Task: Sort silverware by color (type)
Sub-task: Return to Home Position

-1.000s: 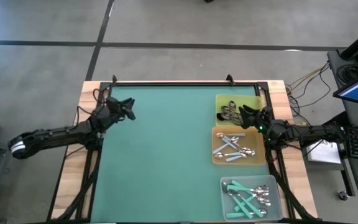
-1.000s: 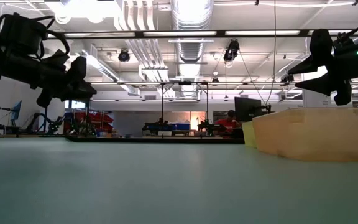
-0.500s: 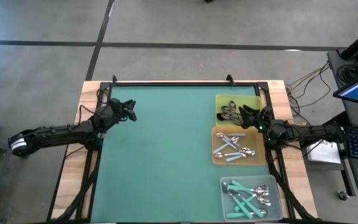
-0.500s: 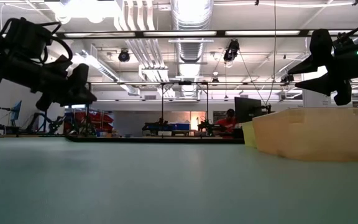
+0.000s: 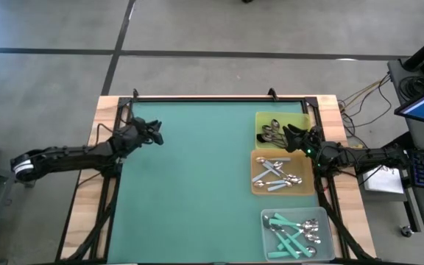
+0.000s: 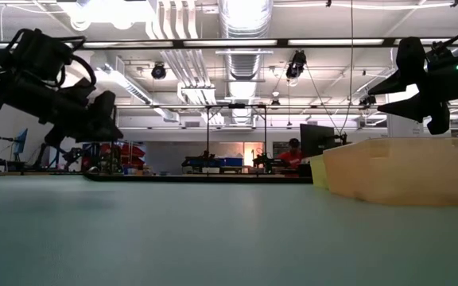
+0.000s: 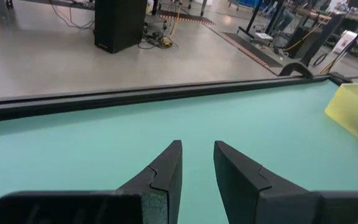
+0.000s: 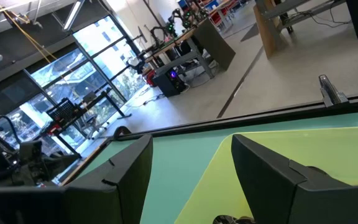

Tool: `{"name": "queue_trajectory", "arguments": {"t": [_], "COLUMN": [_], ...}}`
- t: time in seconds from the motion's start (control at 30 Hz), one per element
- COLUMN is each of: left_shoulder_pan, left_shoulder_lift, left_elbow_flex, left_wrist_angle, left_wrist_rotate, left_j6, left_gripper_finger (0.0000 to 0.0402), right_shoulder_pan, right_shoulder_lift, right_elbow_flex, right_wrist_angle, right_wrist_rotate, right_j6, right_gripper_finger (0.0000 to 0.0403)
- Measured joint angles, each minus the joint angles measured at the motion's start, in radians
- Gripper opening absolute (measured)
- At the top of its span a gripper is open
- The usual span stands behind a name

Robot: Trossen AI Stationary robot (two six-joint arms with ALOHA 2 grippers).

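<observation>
All spoons lie in three trays along the table's right side. Dark-handled spoons (image 5: 271, 133) are in the yellow tray (image 5: 297, 120) at the far end, light-blue ones (image 5: 274, 175) in the orange tray (image 5: 256, 158), teal ones (image 5: 291, 234) in the clear tray (image 5: 328, 244) at the near end. My right gripper (image 5: 288, 137) (image 8: 191, 152) hangs open above the yellow tray (image 8: 229, 177), touching nothing. My left gripper (image 5: 156, 134) (image 7: 197, 152) floats above the bare mat near the far left corner, open by a narrow gap and holding nothing.
A black rail (image 7: 135, 96) frames the green mat (image 5: 197, 184). The wide middle and left of the mat carry no objects. In the low view the orange tray (image 6: 404, 171) and yellow tray (image 6: 316, 169) stand at the right. Cables and a desk lie beyond the right edge.
My left gripper has sunk a little toward the mat and drifted slightly toward the near edge, with its fingers unchanged. The right arm and the spoons have stayed where they were.
</observation>
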Motion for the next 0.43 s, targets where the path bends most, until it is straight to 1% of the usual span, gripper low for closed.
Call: {"name": "queue_trajectory", "arguments": {"t": [0.43], "left_shoulder_pan": [0.0], "left_shoulder_lift": [0.074], "left_elbow_flex": [0.0], "left_wrist_angle": [0.0], "left_wrist_rotate": [0.0], "left_j6": [0.0], "left_gripper_finger": [0.0075], "right_shoulder_pan": [0.0], "right_shoulder_lift": [0.0], "right_elbow_flex": [0.0], "right_wrist_angle": [0.0], "right_wrist_rotate": [0.0], "right_j6": [0.0], "right_gripper_finger": [0.021]}}
